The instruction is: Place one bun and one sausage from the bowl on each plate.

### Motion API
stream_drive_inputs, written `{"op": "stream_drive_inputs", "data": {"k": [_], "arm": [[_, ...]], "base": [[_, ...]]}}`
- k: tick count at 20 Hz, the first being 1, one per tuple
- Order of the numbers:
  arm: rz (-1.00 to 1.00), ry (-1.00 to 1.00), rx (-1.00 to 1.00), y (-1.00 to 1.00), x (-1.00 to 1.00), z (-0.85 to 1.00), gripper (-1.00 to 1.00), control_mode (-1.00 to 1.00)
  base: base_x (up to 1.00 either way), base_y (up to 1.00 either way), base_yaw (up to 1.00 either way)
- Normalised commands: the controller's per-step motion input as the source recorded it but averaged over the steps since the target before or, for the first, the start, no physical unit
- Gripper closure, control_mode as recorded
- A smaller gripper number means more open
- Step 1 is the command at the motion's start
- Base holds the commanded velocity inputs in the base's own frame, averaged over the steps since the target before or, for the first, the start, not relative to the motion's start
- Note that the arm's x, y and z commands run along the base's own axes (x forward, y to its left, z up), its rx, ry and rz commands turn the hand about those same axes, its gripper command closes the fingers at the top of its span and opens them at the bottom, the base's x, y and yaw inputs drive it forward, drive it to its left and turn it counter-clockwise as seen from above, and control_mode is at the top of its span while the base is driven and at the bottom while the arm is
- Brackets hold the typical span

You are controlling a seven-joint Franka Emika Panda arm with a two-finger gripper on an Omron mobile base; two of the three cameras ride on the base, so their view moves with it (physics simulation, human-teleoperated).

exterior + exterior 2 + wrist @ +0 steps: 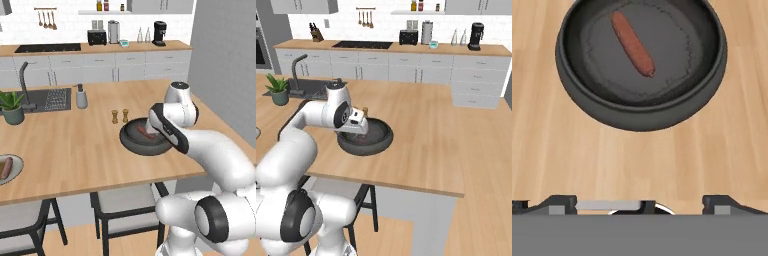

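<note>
Dark thick-rimmed bowl (642, 107), one reddish-brown sausage (632, 43) inside

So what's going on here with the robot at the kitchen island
The robot arm is working over the dark bowl on the wooden island. Its gripper is open and holds nothing, poised above the counter just short of the bowl. One sausage lies alone in the bowl. At the far left edge of the island, a pale plate already has a sausage on it.
</note>
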Motion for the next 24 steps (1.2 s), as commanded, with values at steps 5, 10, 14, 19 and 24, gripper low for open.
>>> {"op": "stream_drive_inputs", "data": {"k": [5, 10, 14, 19, 24], "arm": [[0.36, 0.04, 0.04, -0.11, 1.0, -0.3, -1.0, -1.0], [0.28, 0.04, 0.0, 0.0, 1.0, -0.31, -1.0, -1.0], [0.04, 0.22, 0.0, 0.04, 0.96, -0.14, -1.0, -1.0], [0.0, 0.19, -0.01, 0.14, 0.7, -0.34, -1.0, -1.0], [0.0, 0.09, 0.0, 0.0, 0.52, -0.49, -1.0, -1.0]], "base": [[0.0, 0.0, 0.0], [0.0, 0.0, 0.0], [0.0, 0.0, 0.0], [0.0, 0.0, 0.0], [0.0, 0.0, 0.0]]}}
